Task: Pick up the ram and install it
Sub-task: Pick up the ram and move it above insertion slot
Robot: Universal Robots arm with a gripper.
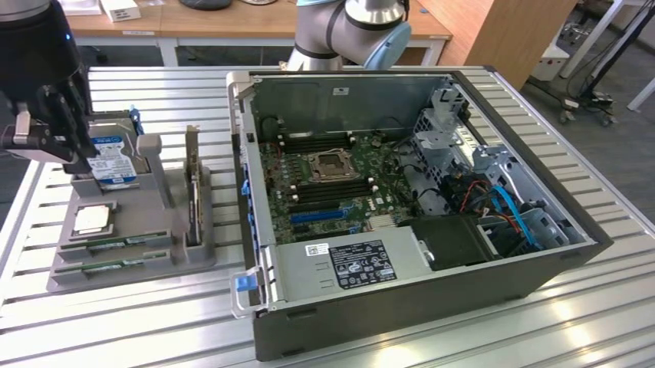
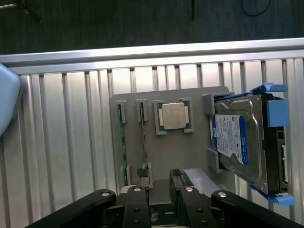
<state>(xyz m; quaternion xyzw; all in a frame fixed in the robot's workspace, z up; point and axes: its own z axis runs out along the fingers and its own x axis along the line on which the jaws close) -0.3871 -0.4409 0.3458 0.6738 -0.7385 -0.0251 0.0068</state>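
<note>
Your work surface is a table (image 1: 430,337) of ribbed aluminium slats, bright with reflected light. Toward the exterior view's right it carries an open computer case (image 1: 511,287) with its motherboard (image 1: 327,176) exposed. Toward the exterior view's left lies a grey fixture (image 1: 153,253). Behind the table you see wooden desks (image 1: 205,29) and part of the arm (image 1: 348,31). In the wrist view a dark floor (image 2: 118,21) runs beyond the table's edge.

The ram (image 1: 115,243) stands on edge in a slot at the near end of the fixture, with a second stick (image 1: 103,267) just beside it. The same fixture holds a square processor (image 1: 92,218), a hard drive (image 1: 110,162) with a blue label, and an upright expansion card (image 1: 192,184).

Your gripper (image 1: 70,153) hangs above the fixture by the hard drive. Its fingers (image 2: 183,199) are spread apart and hold nothing. The ram sits untouched in its slot, apart from the case.
</note>
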